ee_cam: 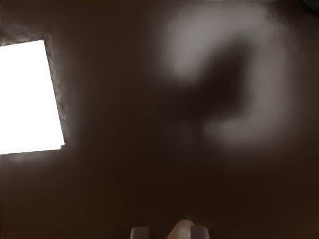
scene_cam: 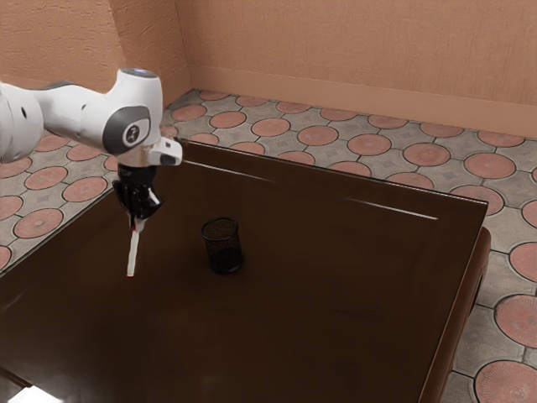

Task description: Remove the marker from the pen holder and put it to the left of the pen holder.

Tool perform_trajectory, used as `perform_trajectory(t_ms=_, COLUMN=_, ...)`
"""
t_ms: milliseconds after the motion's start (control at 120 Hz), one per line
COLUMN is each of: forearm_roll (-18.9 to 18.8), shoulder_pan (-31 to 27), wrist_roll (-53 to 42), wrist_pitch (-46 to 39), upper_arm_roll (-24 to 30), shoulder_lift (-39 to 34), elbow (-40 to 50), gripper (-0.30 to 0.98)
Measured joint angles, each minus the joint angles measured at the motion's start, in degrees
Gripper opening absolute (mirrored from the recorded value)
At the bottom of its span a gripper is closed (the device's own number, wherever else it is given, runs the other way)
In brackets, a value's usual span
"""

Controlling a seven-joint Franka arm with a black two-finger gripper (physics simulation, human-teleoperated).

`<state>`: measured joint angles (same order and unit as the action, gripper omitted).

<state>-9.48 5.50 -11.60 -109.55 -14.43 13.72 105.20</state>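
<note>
Nearest, a bright white, straight-edged flat shape [scene_cam: 33, 395] meets the exterior view's lower edge at the left; in the wrist view its corners lie well to one side of the fingertips. The dark brown, glossy rectangular table [scene_cam: 336, 336] extends behind it, its long side edge on the exterior view's right running away to a far corner. Above the tabletop, the slender white marker with red at its lower end [scene_cam: 132, 253] hangs steeply from the black end effector [scene_cam: 138, 221], leaning slightly. The end effector is partly closed, its two fingers gripping the marker near the upper end; whether the lower tip touches the table cannot be told. Somewhat beyond, the black wire-mesh cylindrical pen holder [scene_cam: 223, 247] stands upright, well apart from the marker, which lies outside it, toward the exterior view's left. A stretch of brown tabletop separates the two, and a broader expanse reaches from the holder to the side edge on the exterior view's right. Behind the far table edge extend the grey floor with round pink tiles [scene_cam: 369, 145] and the textured orange-tan wall [scene_cam: 352, 42].
</note>
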Motion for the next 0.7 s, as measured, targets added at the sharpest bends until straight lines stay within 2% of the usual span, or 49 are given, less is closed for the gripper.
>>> perform_trajectory(t_ms=200, forearm_roll=-3.01, shoulder_pan=-2.17, wrist_roll=-0.32, wrist_pitch=7.22, upper_arm_roll=-0.38, shoulder_lift=4.37, elbow=1.51, gripper=-0.1)
perform_trajectory(t_ms=417, forearm_roll=-3.95, shoulder_pan=-3.12, wrist_roll=-0.63, wrist_pitch=8.69, upper_arm_roll=-0.41, shoulder_lift=6.23, elbow=3.0, gripper=-0.09)
perform_trajectory(t_ms=592, forearm_roll=-3.29, shoulder_pan=-3.2, wrist_roll=-1.06, wrist_pitch=8.84, upper_arm_roll=-0.41, shoulder_lift=6.21, elbow=3.19, gripper=0.28)
perform_trajectory(t_ms=700, forearm_roll=-3.12, shoulder_pan=-3.21, wrist_roll=-1.29, wrist_pitch=8.84, upper_arm_roll=-0.41, shoulder_lift=6.08, elbow=3.19, gripper=0.44)
